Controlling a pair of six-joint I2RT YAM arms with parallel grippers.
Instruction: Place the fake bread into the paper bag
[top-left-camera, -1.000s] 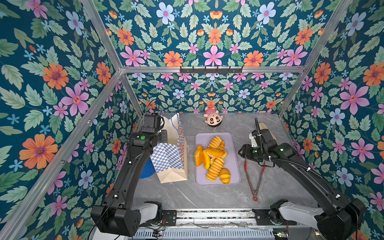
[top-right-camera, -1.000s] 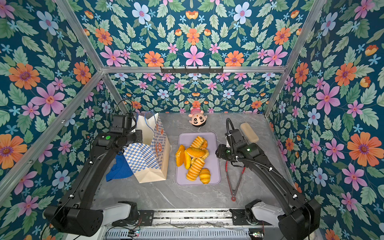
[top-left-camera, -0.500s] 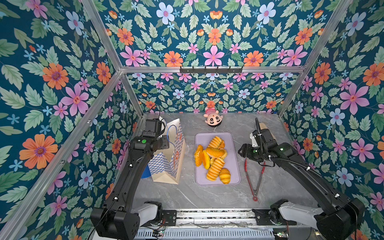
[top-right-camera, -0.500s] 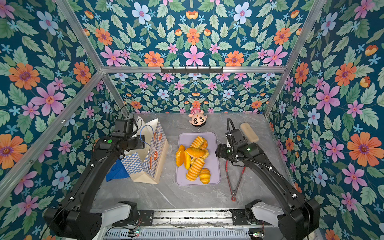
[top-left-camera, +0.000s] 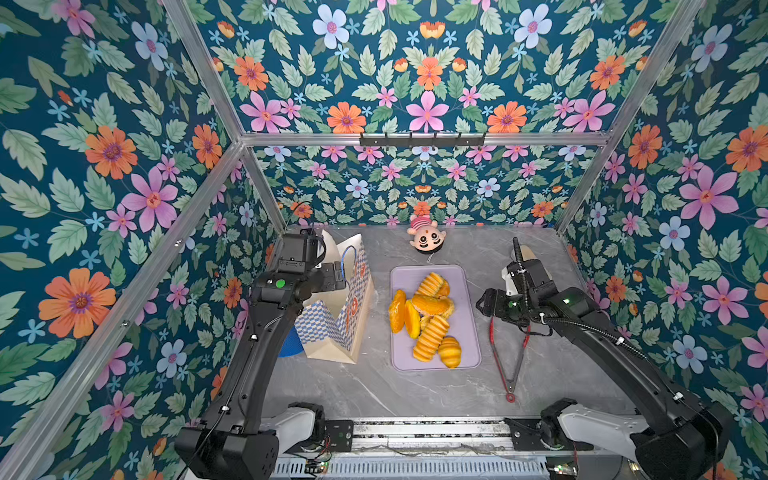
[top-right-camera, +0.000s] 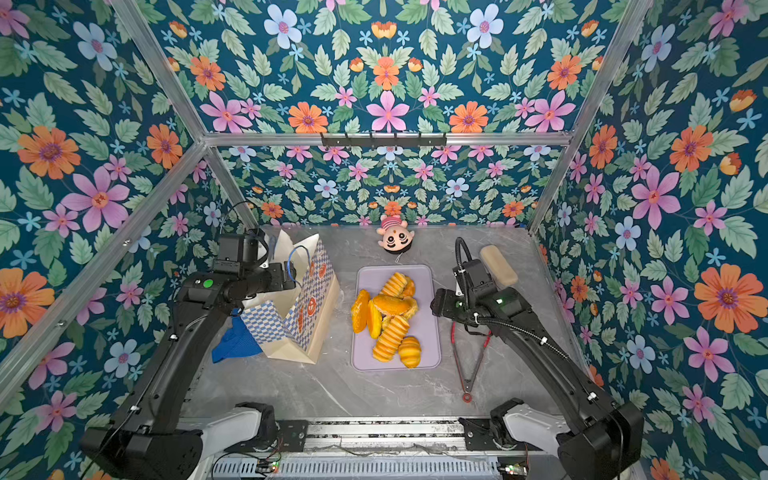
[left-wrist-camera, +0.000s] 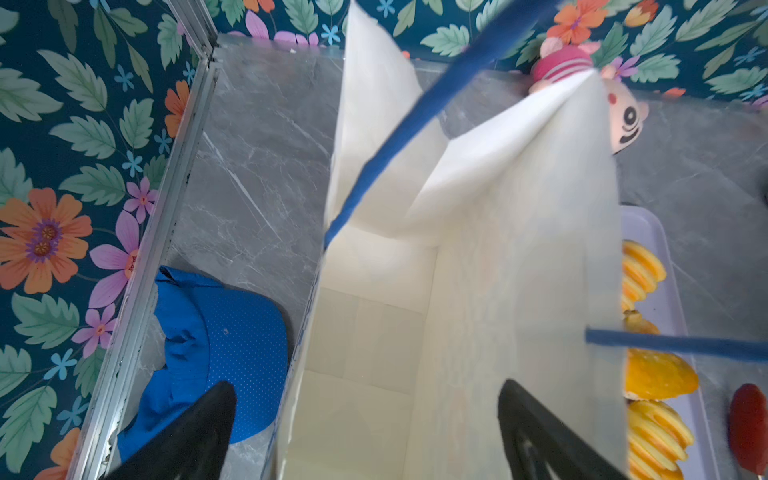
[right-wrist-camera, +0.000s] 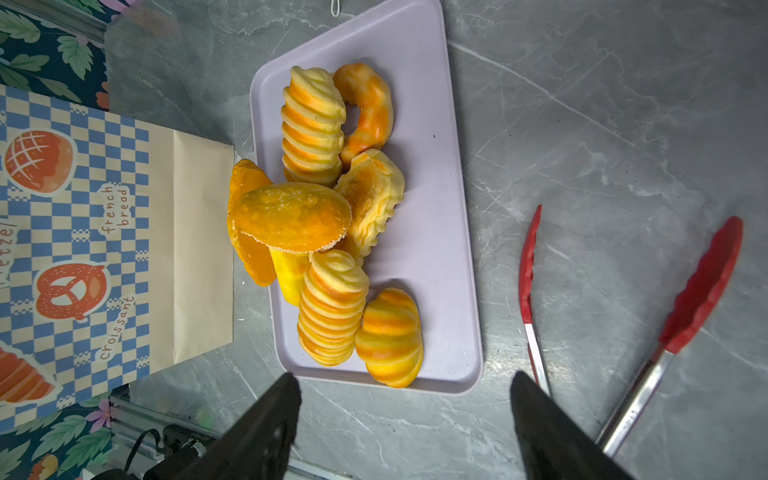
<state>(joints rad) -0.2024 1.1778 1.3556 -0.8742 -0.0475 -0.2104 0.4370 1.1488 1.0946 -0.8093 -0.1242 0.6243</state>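
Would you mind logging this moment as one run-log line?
left gripper: open over paper bag rim | right gripper: open, by lilac tray | fake bread: piled on tray | bag: no bread seen inside

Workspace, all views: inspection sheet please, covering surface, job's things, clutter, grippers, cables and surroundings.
Surface: grey marbled tabletop, no spills seen.
Job's things: fake bread piled on lilac tray; paper bag standing open beside the tray, no bread seen inside.
Clutter: red tongs, blue cap, doll head, beige block.
Grippers: left gripper open at the bag's mouth; right gripper open, empty, near the tray.
Cables: black hose on the right arm, clear of objects.
Surroundings: floral walls, aluminium frame.
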